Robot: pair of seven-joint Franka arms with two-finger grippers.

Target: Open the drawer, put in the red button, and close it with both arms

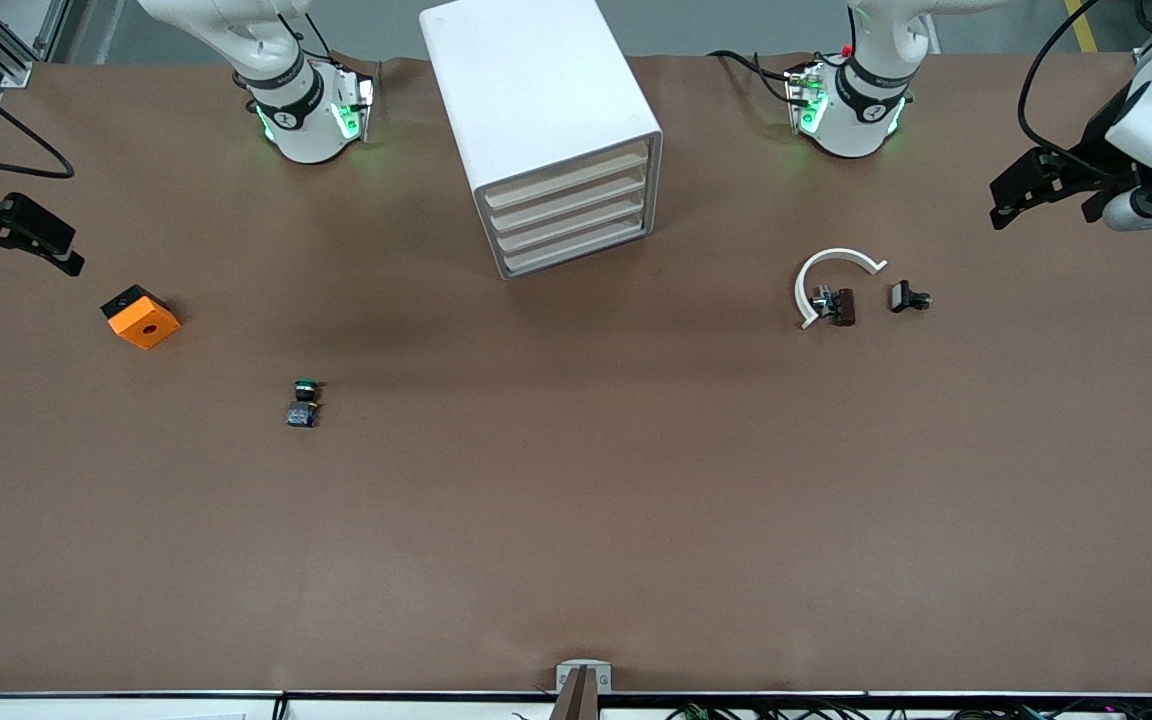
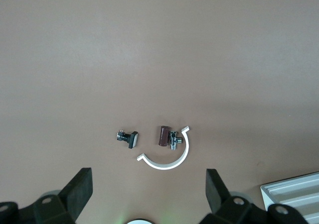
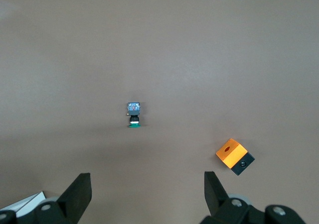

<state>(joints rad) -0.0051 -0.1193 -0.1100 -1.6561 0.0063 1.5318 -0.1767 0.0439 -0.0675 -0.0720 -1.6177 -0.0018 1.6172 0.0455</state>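
Note:
The white cabinet [image 1: 546, 110] stands between the two arm bases. All its cream drawer fronts [image 1: 571, 215] are shut. The red button [image 1: 843, 306], a tiny switch with a dark red cap, lies inside the curve of a white ring toward the left arm's end. It also shows in the left wrist view as the red button [image 2: 163, 135]. My left gripper [image 1: 1044, 205] hangs open and empty over the left arm's end of the table, its opening [image 2: 148, 179] apart from the button. My right gripper [image 1: 31, 262] hangs open and empty over the right arm's end, and its wrist view shows that gap [image 3: 145, 179].
A white C-shaped ring [image 1: 834, 262] and a black switch [image 1: 908, 297] lie by the red button. A green-capped button [image 1: 304, 402] and an orange block [image 1: 141, 317] lie toward the right arm's end. A cabinet corner [image 2: 294, 194] shows in the left wrist view.

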